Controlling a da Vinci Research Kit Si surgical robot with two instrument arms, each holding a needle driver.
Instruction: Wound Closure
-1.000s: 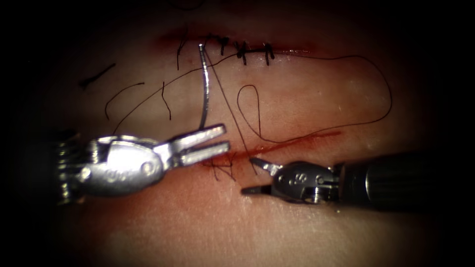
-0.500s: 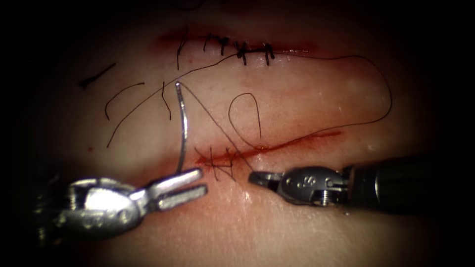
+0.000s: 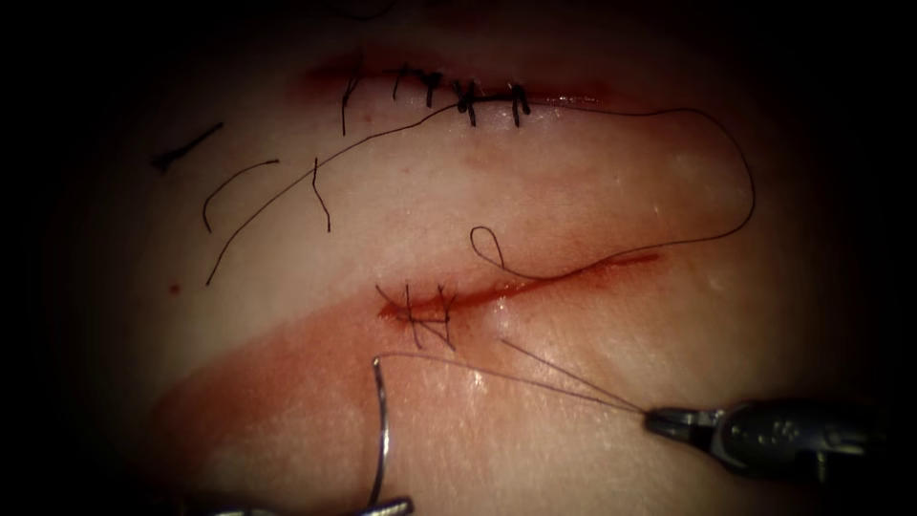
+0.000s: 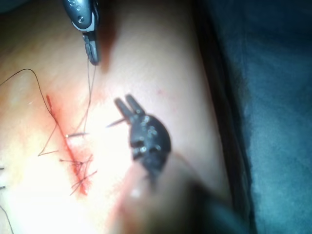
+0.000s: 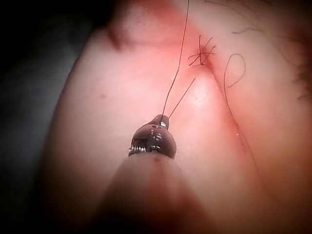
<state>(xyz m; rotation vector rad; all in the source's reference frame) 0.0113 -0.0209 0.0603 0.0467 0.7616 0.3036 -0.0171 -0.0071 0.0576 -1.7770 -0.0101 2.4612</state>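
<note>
Endoscope view: the left end effector (image 3: 387,506), at the bottom edge of the frame, grasps the needle (image 3: 382,430) at its lower end; the needle stands free of the tissue (image 3: 573,191), below the cut (image 3: 516,287). The right end effector (image 3: 669,418), lower right, is clenched on the thread (image 3: 535,382), and two strands fan from its tip, one to the needle's upper end, the other to the skin just below the cut, right of the stitches (image 3: 420,311). Over the last second both tools have drawn down and away and the slack loop above the cut has shrunk. To do this well: judge tension evenly, along the strands, and stop before the tissue puckers. The surface is wet and glossy with red fluid (image 3: 592,268) along the cut. A closed cut (image 3: 458,96) with cut thread ends (image 3: 239,186) lies upper left.
</note>
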